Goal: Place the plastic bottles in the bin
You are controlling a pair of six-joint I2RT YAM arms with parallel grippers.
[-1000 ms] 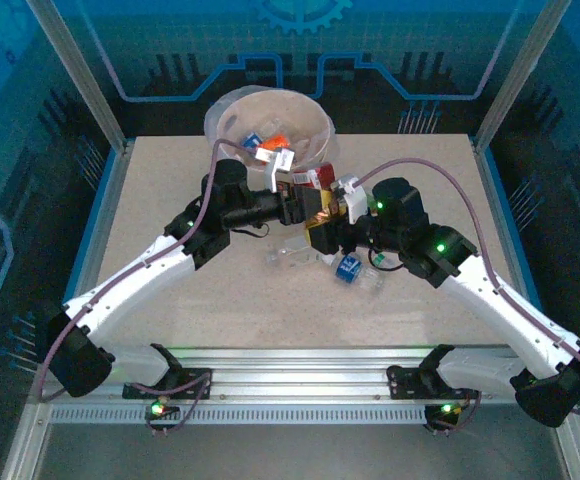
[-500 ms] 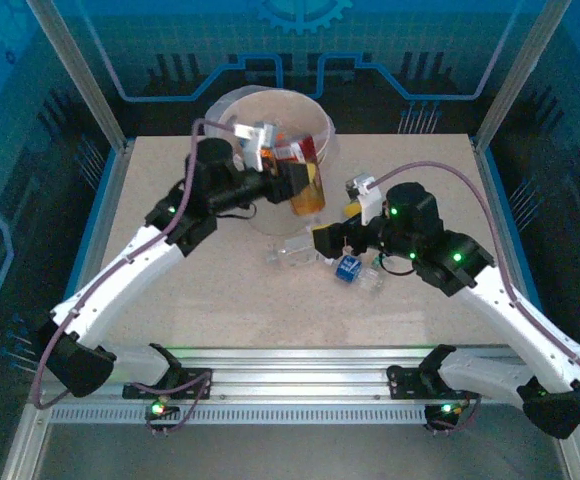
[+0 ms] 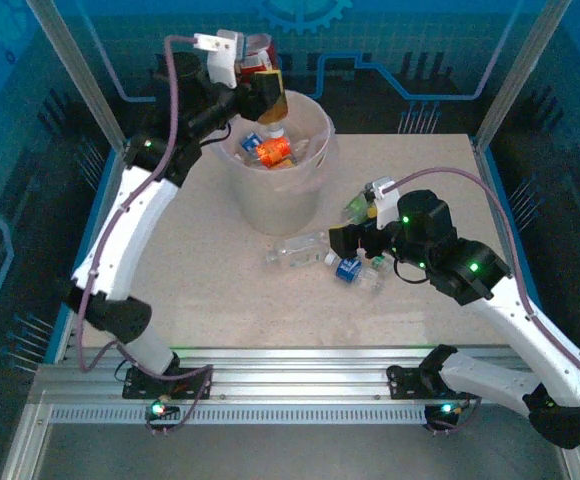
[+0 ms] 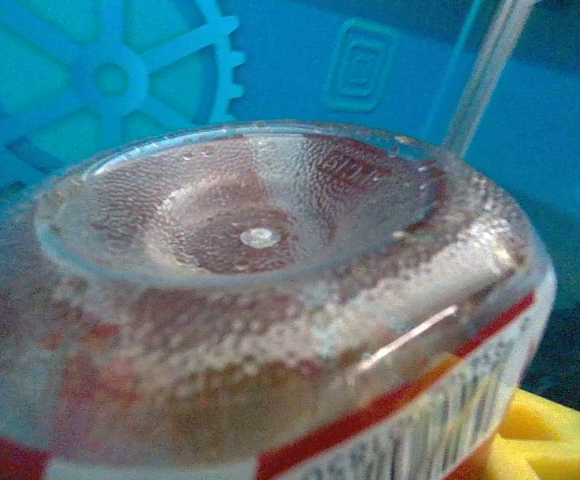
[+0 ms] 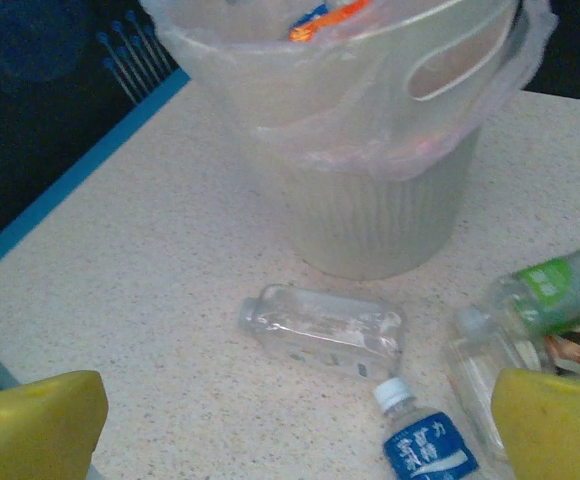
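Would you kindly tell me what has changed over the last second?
The left end effector carried the red-labelled bottle from mid-table up over the bin, still gripping it. The right end effector opened and drew back. The bin, the clear bottle and the blue-labelled bottle stayed put.

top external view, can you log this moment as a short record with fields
left gripper: shut on held bottle, raised above the bin's far rim
held bottle: red-and-white label, base toward the wrist camera
right gripper: open, holding nothing, high over the table
bin: upright, bag-lined, holds an orange-labelled bottle and others
on table: clear bottle, blue-labelled bottle, green-labelled bottle, all lying down
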